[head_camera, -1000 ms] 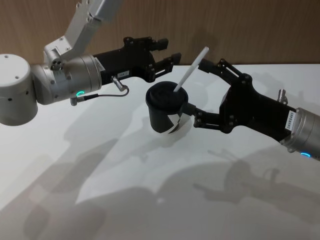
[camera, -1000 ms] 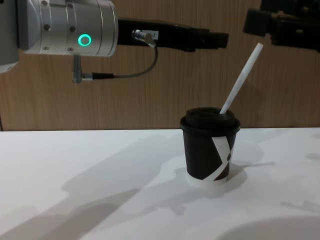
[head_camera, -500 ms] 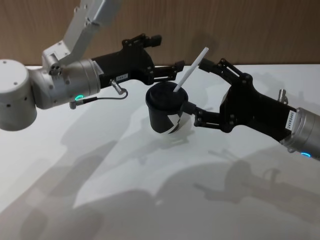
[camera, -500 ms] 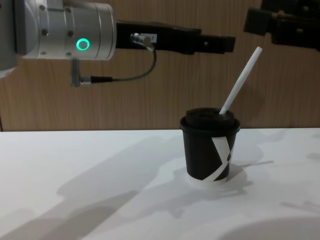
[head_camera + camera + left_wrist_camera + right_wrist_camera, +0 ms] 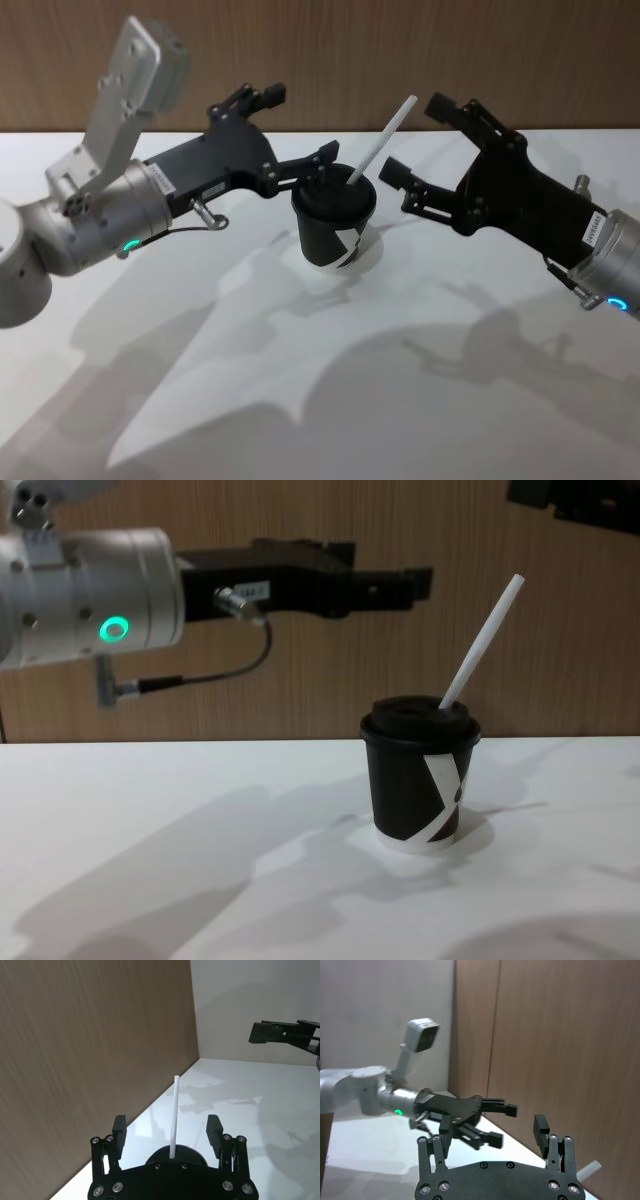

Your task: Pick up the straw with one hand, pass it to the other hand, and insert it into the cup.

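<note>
White table (image 5: 420, 400), both grippers (gaping) flanking cup (image 5: 333, 225)

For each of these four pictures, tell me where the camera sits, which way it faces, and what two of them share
Head: high, looking down on the cup, straw, open left gripper and open right gripper.
Chest: low, looking across the table at the cup from the side; left gripper above.
Left wrist: behind its own fingers, facing the straw between them.
Right wrist: behind its own fingers, facing the left arm.
Head and chest share the cup with the straw in its lid.
</note>
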